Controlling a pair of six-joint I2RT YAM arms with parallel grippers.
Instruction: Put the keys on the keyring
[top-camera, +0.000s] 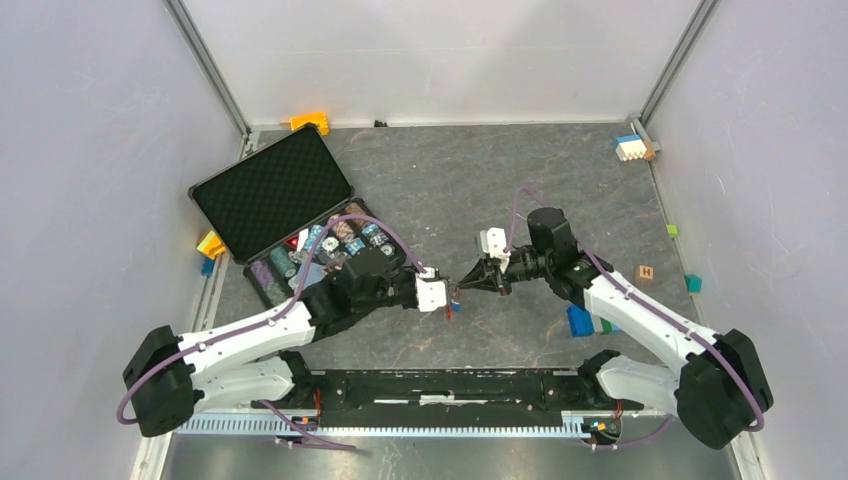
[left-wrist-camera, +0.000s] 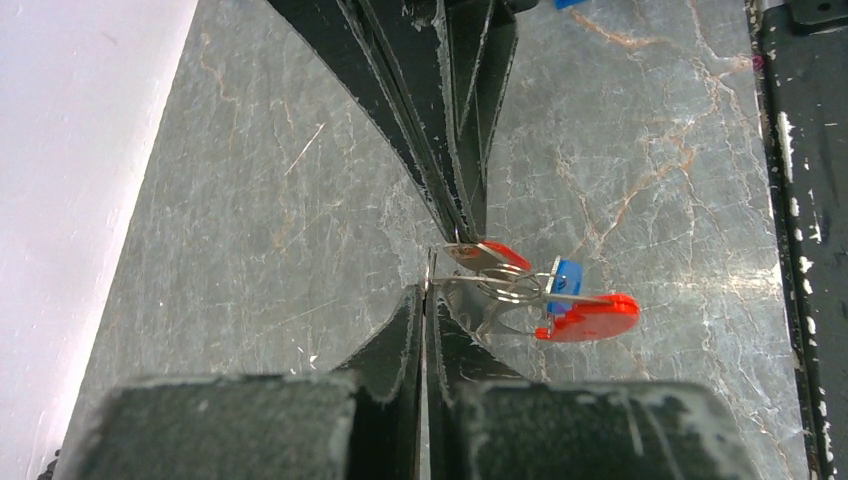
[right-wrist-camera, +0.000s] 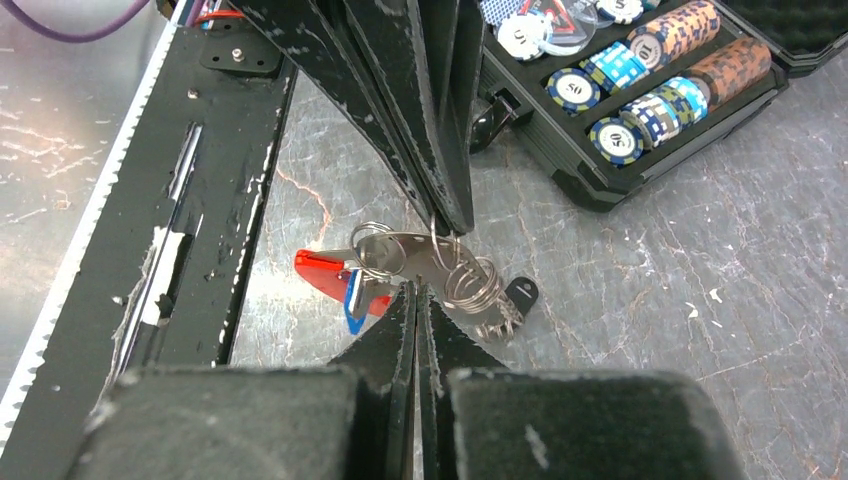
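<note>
Both grippers meet tip to tip well above the table's middle. My left gripper (top-camera: 450, 296) (left-wrist-camera: 428, 288) is shut on a thin wire edge of the keyring's metal ring (left-wrist-camera: 510, 287). My right gripper (top-camera: 476, 283) (right-wrist-camera: 416, 288) is shut on the flat metal blade (right-wrist-camera: 410, 252) of the red-headed key (left-wrist-camera: 497, 255). The blue-headed key (left-wrist-camera: 566, 277) (right-wrist-camera: 352, 305) hangs by the ring. The long red clip (left-wrist-camera: 590, 318) (right-wrist-camera: 322, 272) hangs beyond it. Coiled silver rings (right-wrist-camera: 470, 283) and a small black tag (right-wrist-camera: 520, 293) lie beside my right fingertips.
An open black case (top-camera: 270, 190) (right-wrist-camera: 640, 150) of poker chips stands left of centre, behind the left arm. A blue block (top-camera: 580, 320) and a wooden block (top-camera: 645, 272) lie by the right arm. Other blocks sit at the back corners (top-camera: 312, 122) (top-camera: 632, 148). A black rail (top-camera: 450, 390) (right-wrist-camera: 200, 200) runs along the near edge.
</note>
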